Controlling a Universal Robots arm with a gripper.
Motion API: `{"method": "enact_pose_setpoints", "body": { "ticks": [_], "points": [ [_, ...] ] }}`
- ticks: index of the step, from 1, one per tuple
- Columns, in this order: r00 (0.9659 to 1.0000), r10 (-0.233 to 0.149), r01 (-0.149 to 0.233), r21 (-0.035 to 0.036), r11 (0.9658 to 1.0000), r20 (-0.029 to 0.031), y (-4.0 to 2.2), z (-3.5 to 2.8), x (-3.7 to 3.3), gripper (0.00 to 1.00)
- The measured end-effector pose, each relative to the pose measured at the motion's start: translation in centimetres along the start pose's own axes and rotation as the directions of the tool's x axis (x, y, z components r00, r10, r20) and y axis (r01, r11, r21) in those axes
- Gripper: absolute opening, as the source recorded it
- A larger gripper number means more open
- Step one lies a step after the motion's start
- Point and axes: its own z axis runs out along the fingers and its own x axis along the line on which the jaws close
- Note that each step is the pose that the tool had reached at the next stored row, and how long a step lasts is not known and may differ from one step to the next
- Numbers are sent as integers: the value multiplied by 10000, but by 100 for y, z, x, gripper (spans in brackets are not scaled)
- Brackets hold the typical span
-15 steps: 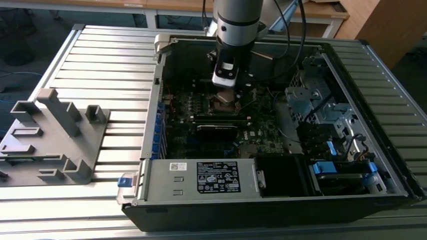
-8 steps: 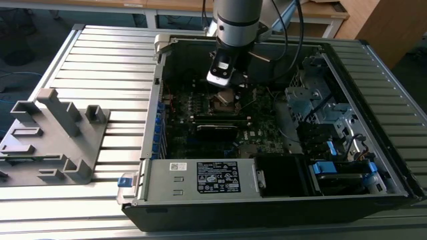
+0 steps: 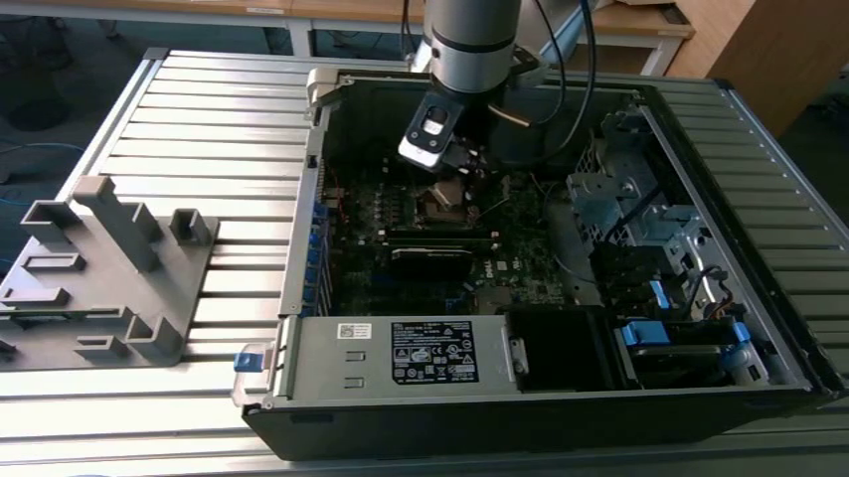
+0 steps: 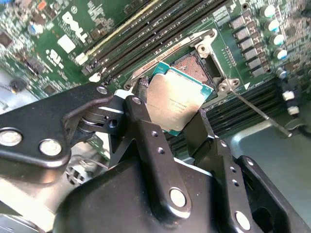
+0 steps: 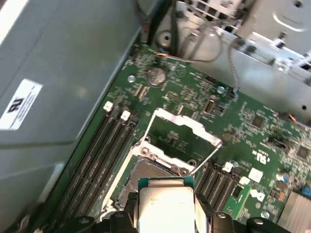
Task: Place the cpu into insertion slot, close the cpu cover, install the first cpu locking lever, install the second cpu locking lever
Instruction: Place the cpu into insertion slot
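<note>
Second wrist view, cpu point(image 4: 177, 99) clamped, slot point(image 4: 191, 63) open

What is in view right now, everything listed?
cpu: one, silver-grey, between the gripper's fingers over the socket.
cpu cover: one, silvery, raised open at the socket's edge.
socket: one, coppery contacts bare, on the motherboard.
locking lever: at least one, thin metal, beside the socket.
motherboard: one, green, inside the case.
memory slots: several, black, flanking the socket.
case: one, black, open on the table.
fixture: one, grey, on the table, exterior view's left.
table: one, grey slatted metal.
gripper: one, black, shut on the cpu.
</note>
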Motion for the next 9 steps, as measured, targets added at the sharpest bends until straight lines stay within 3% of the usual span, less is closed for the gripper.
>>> {"method": "enact_pose_setpoints", "body": {
  "ticks": [5, 9],
  "points": [
    [9960, 887, -887, -10, 9961, 78, 0, 4, 0, 54],
    [9869, 1610, -1610, -24, 9870, 140, 0, 7, 0, 54]
  ]
}}
